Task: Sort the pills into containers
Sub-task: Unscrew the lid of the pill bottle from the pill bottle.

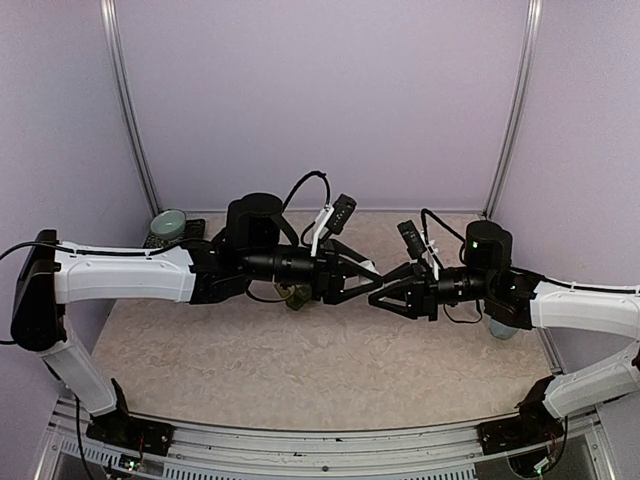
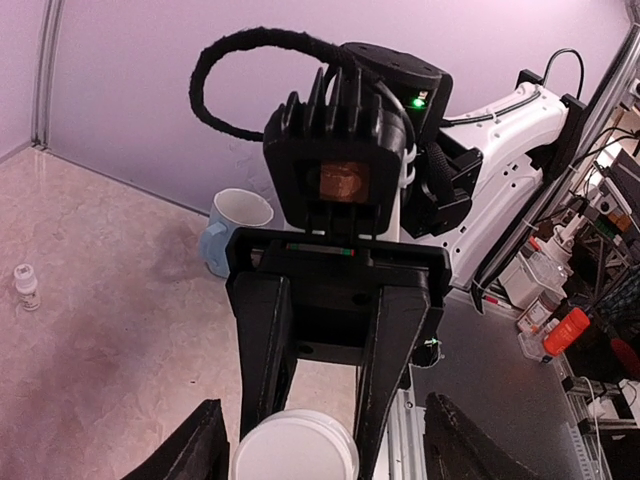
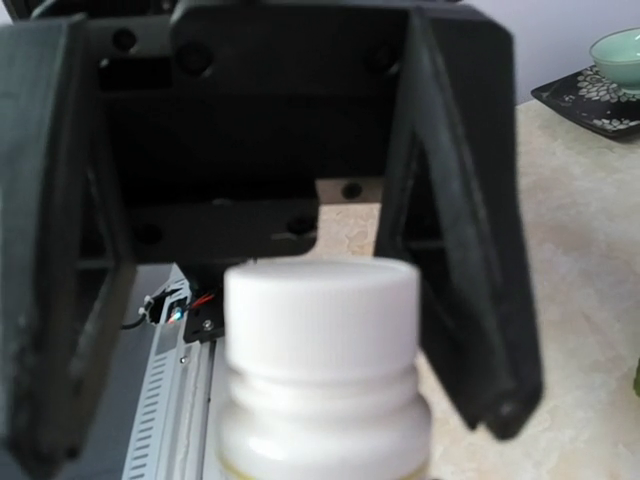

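We work over a mottled beige table (image 1: pixel 300 375) within lilac walls. The containers (image 1: pixel 295 296) lie mid-table, mostly hidden under the left arm, so we cannot tell their contents. The right gripper (image 2: pixel 312 440) clamps a white bottle (image 3: pixel 320 340). The left gripper (image 3: pixel 272 440) stands wide around its cap. The bowl (image 1: pixel 168 224) sits far left and the mug (image 2: pixel 235 225) far right, both well apart from the grippers.

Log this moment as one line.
right end effector: shut on white bottle | left end effector: open, fingers flanking cap, not touching | stage: cap on
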